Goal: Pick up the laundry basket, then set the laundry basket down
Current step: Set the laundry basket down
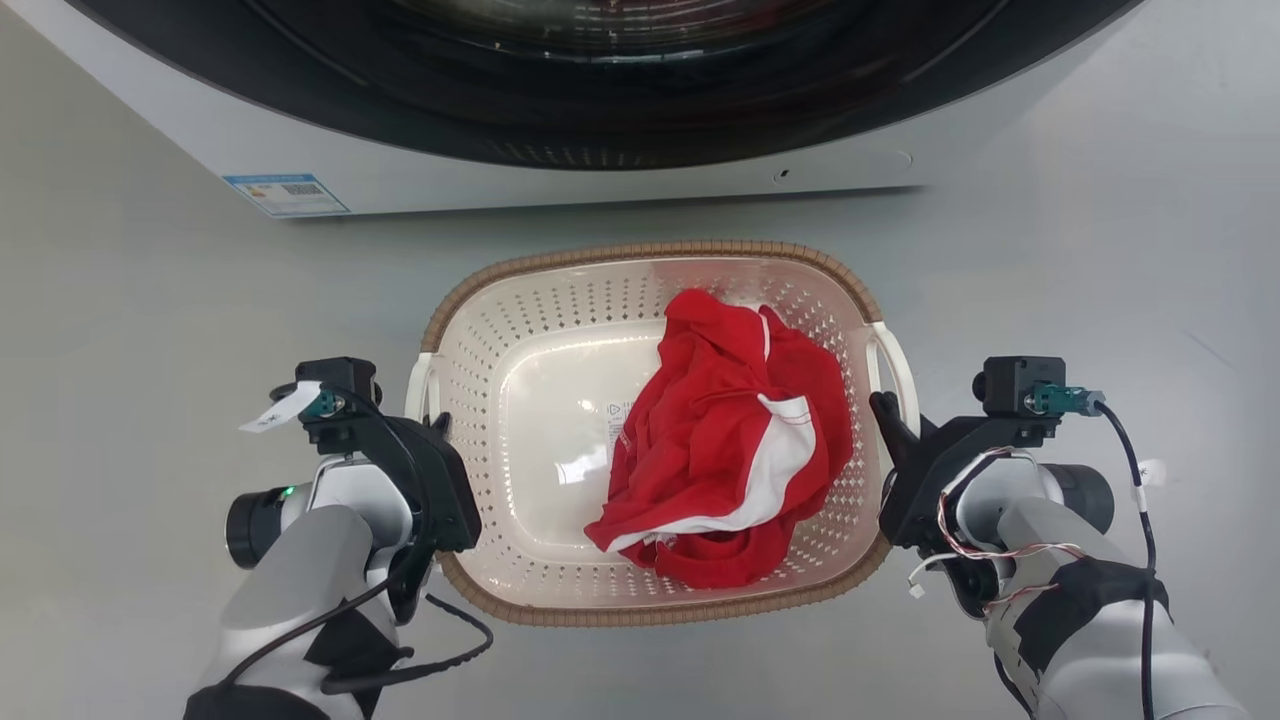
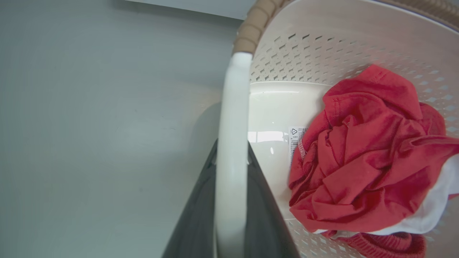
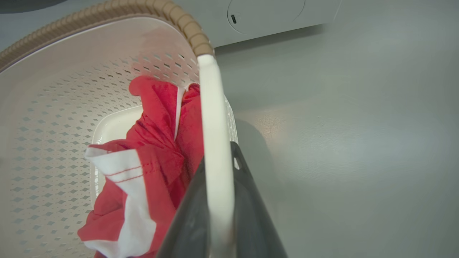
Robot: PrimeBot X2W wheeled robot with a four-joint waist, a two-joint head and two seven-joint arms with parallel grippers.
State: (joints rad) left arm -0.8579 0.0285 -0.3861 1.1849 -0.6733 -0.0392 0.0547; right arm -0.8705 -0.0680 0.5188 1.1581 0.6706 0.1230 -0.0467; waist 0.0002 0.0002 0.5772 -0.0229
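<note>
1. The laundry basket (image 1: 650,250) sits between the two hands. It is one rounded-rectangular tub of cream plastic with a smooth, glossy bottom. Its walls are pierced by rows of small diamond holes, and its rim is a brown ribbed band with a woven look.
2. It has two handles, both thin white plastic bars curved along the short sides. The left handle (image 1: 418,385) runs through the left hand (image 1: 437,425), and the right handle (image 1: 897,365) runs through the right hand (image 1: 885,405).
3. The left hand (image 2: 232,168) is pinching its bar. In its wrist view the two dark, matte, tapering fingers (image 2: 200,215) lie tight against either side of the white strip.
4. The right hand (image 3: 218,165) does the same, with its two dark fingers (image 3: 251,215) pressed to both faces of the bar.
5. One crumpled heap of red cloth (image 1: 730,430) with white panels and red stitching lies in the basket, nearer the right hand. I cannot tell whether it is one garment or more.
6. Past the fingertips stands one washing machine (image 1: 500,170). It has a white casing and a dark round door, with one blue-edged sticker (image 1: 287,194) beyond the left hand.
7. Below is a smooth grey floor (image 1: 150,330) — I cannot tell whether the basket's base rests on it or hangs just clear.
</note>
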